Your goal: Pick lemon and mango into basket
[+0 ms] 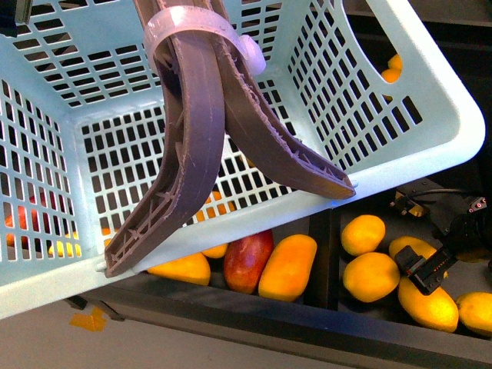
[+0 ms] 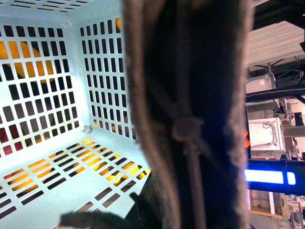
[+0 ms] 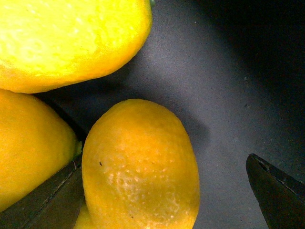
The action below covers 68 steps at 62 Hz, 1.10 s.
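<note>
No writing can be read. A small white-and-red mark on the right arm is too small to make out.

The basket hangs tilted close to the front camera, and its brown handles are bound by a white tie. Nothing lies in it. Beneath it are dark compartments split by a black divider. The mango lies in the left compartment, touching a red mango.

Lemons fill the right compartment, and the right gripper is low among them. In the right wrist view its fingers are apart. The lemon lies between them on a matt dark-grey floor. One finger is against its side and the other is well clear.

A blurred handle fills the left wrist view, so I cannot tell how the left gripper's fingers stand. Behind the handle are a lit blue strip and white cabinets. In the front view, pale grey flooring carries an orange mark.
</note>
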Each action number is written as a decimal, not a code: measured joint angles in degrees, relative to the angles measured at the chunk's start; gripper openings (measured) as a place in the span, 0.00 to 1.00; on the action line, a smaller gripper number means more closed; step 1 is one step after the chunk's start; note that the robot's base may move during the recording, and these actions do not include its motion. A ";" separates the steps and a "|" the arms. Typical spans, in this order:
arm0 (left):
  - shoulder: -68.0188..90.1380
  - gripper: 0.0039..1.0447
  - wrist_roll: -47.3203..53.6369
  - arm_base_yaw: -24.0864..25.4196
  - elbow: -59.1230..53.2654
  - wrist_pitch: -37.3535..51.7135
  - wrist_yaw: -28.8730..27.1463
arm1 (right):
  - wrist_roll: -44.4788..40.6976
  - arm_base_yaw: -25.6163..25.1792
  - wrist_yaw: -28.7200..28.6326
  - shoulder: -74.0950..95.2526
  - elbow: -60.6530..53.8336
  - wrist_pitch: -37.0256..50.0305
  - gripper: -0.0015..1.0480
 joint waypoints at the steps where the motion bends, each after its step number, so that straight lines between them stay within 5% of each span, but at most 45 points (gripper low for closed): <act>1: 0.00 0.04 0.00 0.00 0.00 0.00 0.00 | 0.00 -0.02 0.00 0.13 0.11 -0.07 0.92; 28: 0.00 0.04 0.00 0.00 0.00 0.00 -0.02 | 0.04 -0.57 -0.50 1.99 1.03 -0.46 0.91; 47: 0.00 0.04 0.00 0.00 0.00 0.00 0.00 | 0.07 -0.57 -1.55 2.10 0.33 0.04 0.51; 68: 0.00 0.04 0.00 0.00 0.00 0.00 0.00 | 1.01 -1.75 -2.91 -1.03 -2.47 0.55 0.48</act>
